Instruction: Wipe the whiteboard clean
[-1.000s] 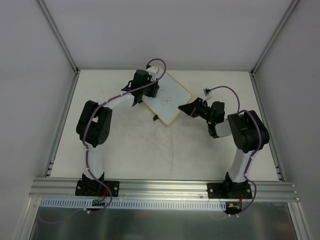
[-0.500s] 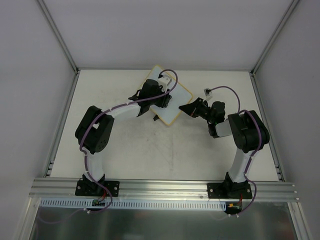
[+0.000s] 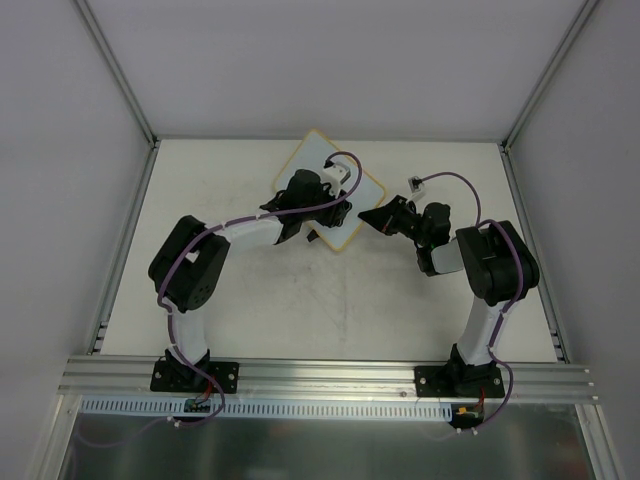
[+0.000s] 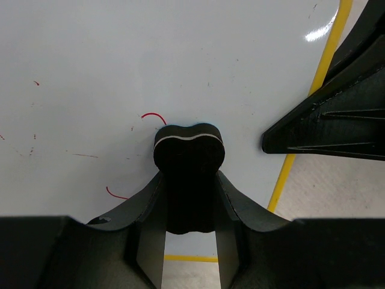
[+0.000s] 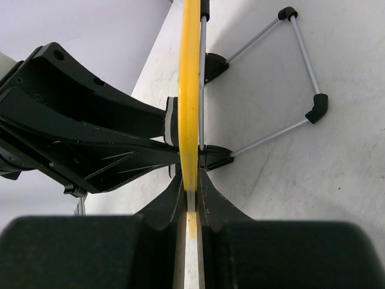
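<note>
The whiteboard (image 3: pixel 320 160) with its pale-yellow frame lies at the back middle of the table, tilted. My left gripper (image 3: pixel 335 205) is shut on a small black eraser block (image 4: pixel 189 150) and presses it on the white surface (image 4: pixel 120 60). Short red marks (image 4: pixel 153 115) show beside the eraser. My right gripper (image 3: pixel 368 216) is shut on the board's yellow edge (image 5: pixel 189 90), seen edge-on in the right wrist view. It also shows as a black shape in the left wrist view (image 4: pixel 325 129).
A wire stand with black clips (image 5: pixel 289 78) sits behind the board. A small white connector (image 3: pixel 414 181) sits on my right wrist. Grey walls enclose the table; a metal rail (image 3: pixel 330 375) runs along the front.
My left gripper has swept with the eraser from the board's far left part toward its near right part, by the right gripper. The board has shifted a little. The drawn loops are no longer visible.
</note>
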You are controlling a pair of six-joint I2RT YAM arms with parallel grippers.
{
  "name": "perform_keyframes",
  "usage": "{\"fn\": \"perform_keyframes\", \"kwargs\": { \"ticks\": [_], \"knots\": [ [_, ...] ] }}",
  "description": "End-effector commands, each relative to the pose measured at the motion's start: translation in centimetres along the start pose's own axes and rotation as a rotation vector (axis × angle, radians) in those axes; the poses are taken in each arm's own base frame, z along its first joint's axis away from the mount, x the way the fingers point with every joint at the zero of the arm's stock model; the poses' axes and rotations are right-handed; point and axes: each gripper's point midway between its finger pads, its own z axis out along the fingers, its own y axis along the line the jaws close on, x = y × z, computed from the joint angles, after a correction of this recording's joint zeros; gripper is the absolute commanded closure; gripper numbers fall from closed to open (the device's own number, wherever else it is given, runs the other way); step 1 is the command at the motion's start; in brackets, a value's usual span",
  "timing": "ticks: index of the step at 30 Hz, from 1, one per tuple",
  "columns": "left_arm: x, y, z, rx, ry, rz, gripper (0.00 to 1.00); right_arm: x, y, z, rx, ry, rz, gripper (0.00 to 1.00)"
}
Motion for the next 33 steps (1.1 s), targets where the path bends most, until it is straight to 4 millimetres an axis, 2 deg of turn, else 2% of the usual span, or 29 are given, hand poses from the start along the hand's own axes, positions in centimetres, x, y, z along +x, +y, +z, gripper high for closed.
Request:
{"fn": "perform_keyframes", "kwargs": {
  "ticks": [1,3,4,6,7,10,11,14,16,18,19,21,24,33],
  "knots": [
    [2.7,-3.0,0.1,0.076,0.077,0.009,1.00,-3.4,5.3,0.5,-0.185,-0.095,-0.128,1.00],
    [3.1,-1.9,0.3,0.038,0.090,0.003,1.00,-3.4,5.3,0.4,-0.184,-0.094,-0.129,1.00],
    [3.2,-0.3,0.3,-0.010,0.096,-0.020,1.00,-3.4,5.3,0.4,-0.184,-0.096,-0.128,1.00],
    [3.1,1.4,0.4,-0.039,0.102,-0.061,1.00,-3.4,5.4,0.4,-0.185,-0.095,-0.131,1.00],
    [3.0,3.2,0.1,-0.069,0.095,-0.102,1.00,-3.5,5.4,0.4,-0.185,-0.097,-0.132,1.00],
    [2.9,5.7,-0.5,-0.121,0.089,-0.148,1.00,-3.4,5.4,0.3,-0.185,-0.097,-0.132,1.00],
    [2.9,7.4,-1.0,-0.142,0.086,-0.174,1.00,-3.4,5.4,0.4,-0.183,-0.097,-0.131,1.00],
    [2.7,10.2,-1.8,-0.203,0.079,-0.204,1.00,-3.5,5.4,0.4,-0.185,-0.099,-0.131,1.00],
    [2.5,11.2,-1.9,-0.223,0.080,-0.221,1.00,-3.5,5.5,0.4,-0.186,-0.097,-0.130,1.00],
    [3.1,12.4,-2.0,-0.253,0.104,-0.242,1.00,-3.6,5.4,0.4,-0.185,-0.101,-0.132,1.00],
    [2.7,12.8,-1.9,-0.265,0.102,-0.247,1.00,-3.5,5.4,0.4,-0.186,-0.097,-0.130,1.00],
    [3.5,12.9,-1.6,-0.268,0.132,-0.257,1.00,-3.5,5.3,0.4,-0.184,-0.098,-0.130,1.00],
    [3.4,11.5,-1.0,-0.199,0.135,-0.257,1.00,-3.5,5.3,0.4,-0.183,-0.097,-0.132,1.00],
    [3.2,4.8,0.5,-0.113,0.155,-0.174,1.00,-3.4,5.2,0.5,-0.182,-0.094,-0.127,1.00]
  ]
}}
